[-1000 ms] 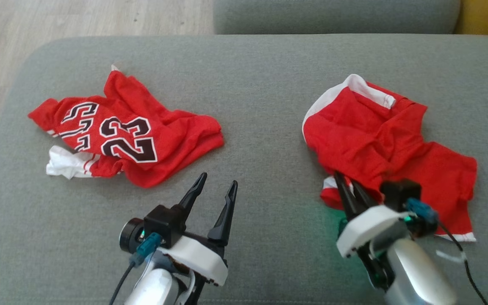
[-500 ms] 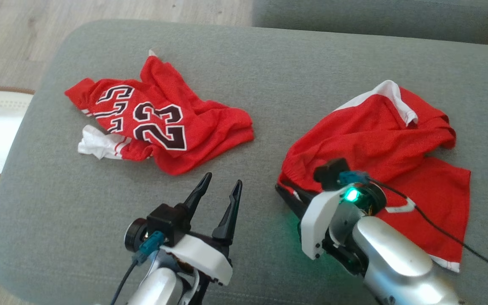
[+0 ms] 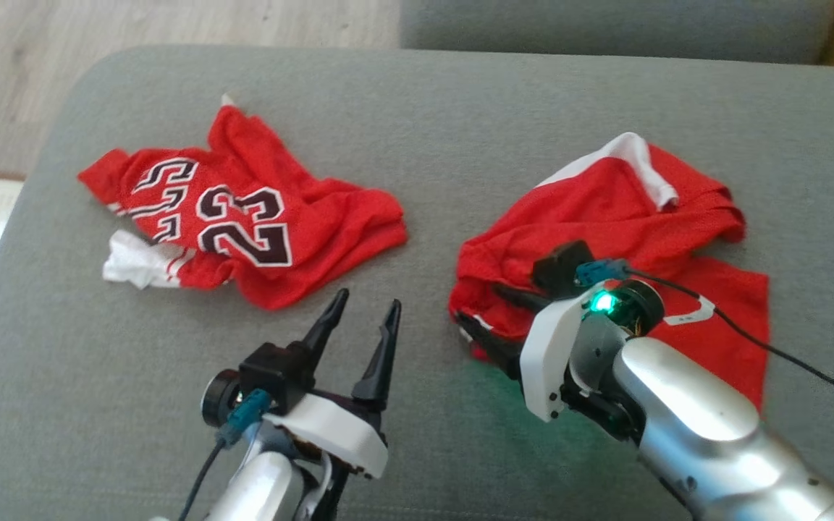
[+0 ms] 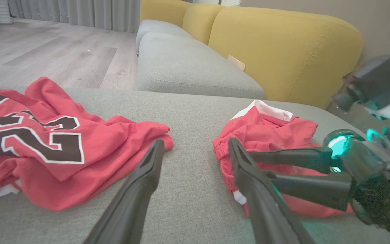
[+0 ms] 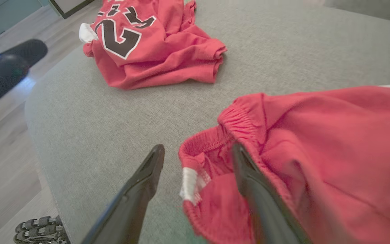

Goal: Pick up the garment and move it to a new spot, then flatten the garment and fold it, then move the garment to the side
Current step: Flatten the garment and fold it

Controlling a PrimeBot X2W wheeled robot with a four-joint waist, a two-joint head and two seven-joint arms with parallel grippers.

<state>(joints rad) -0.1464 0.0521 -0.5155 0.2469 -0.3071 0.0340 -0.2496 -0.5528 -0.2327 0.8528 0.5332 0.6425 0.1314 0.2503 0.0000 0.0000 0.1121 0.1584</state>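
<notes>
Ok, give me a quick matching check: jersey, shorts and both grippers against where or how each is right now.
1 jersey
2 shorts
3 left gripper
4 right gripper

A open at the shorts' waistband
B crumpled, on the cushion's left
C open, over bare cushion
D bunched, on the cushion's right

Pairs: 1-B; 2-D; 3-C; 4-A

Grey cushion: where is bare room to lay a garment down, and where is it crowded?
Widest free: the near left of the grey cushion, in front of the numbered jersey. A narrower lane lies between the jersey and the red shorts, ahead of the left gripper. Crowded: near right, with the right gripper at the shorts' waistband.
</notes>
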